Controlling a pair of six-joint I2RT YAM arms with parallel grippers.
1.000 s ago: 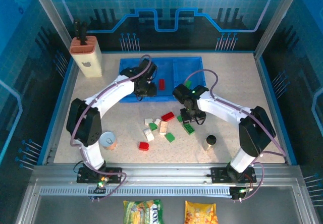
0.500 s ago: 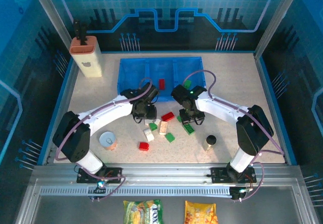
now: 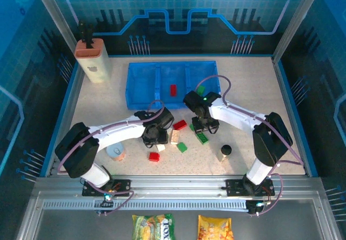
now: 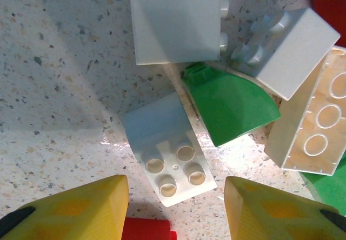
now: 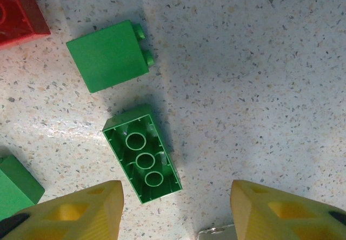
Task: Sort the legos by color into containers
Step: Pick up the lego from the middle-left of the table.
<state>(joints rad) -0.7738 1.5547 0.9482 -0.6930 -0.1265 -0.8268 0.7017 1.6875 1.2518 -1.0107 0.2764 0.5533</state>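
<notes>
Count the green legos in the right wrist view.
3: a square brick upper left, studs pointing right; a long brick upside down, centre; a third brick cut off at the left edge. More may lie outside this view.

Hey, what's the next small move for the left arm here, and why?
Probably lower the left gripper straight down and close on the nearest white brick. Its fingers are open, the brick sits at the gap between their tips, and a green brick lies close beside it, so a centred descent seems safest.
</notes>
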